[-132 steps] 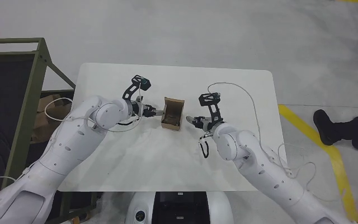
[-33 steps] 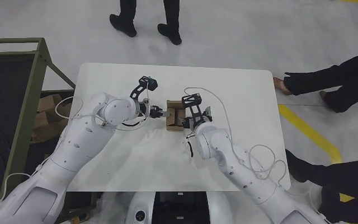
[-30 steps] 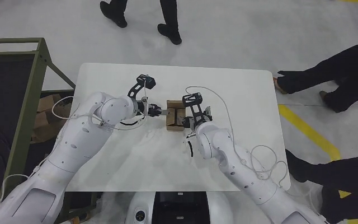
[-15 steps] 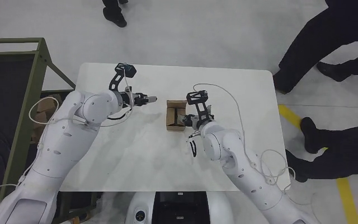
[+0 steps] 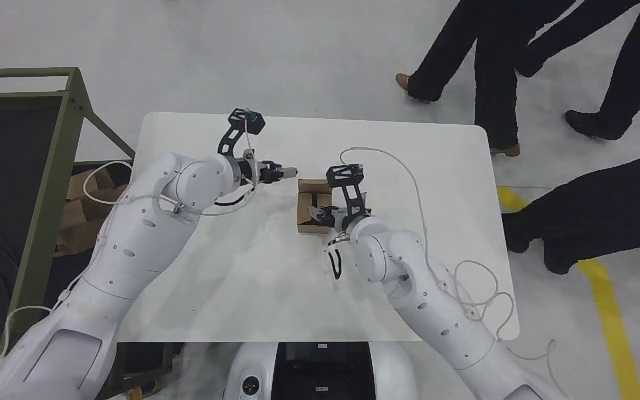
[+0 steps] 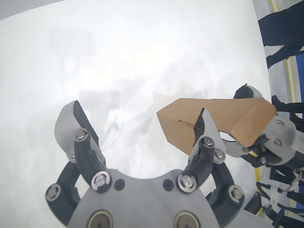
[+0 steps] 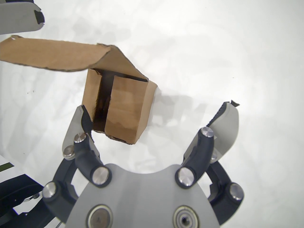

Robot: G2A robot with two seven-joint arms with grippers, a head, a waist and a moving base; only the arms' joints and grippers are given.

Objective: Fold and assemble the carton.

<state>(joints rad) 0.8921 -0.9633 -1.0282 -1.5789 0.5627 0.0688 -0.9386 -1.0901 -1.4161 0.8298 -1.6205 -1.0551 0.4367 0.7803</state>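
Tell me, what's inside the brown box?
Looking into the carton, two folded cardboard flaps show, with a dark gap between them. Nothing else shows inside. The flaps and the shadow hide whatever lies deeper.

Top view: carton (image 5: 308, 200) right end hidden under right gripper (image 5: 325, 214). Right wrist view: flap (image 7: 47, 55) clipped by frame edge. Can't tell whether the jaws touch the carton.
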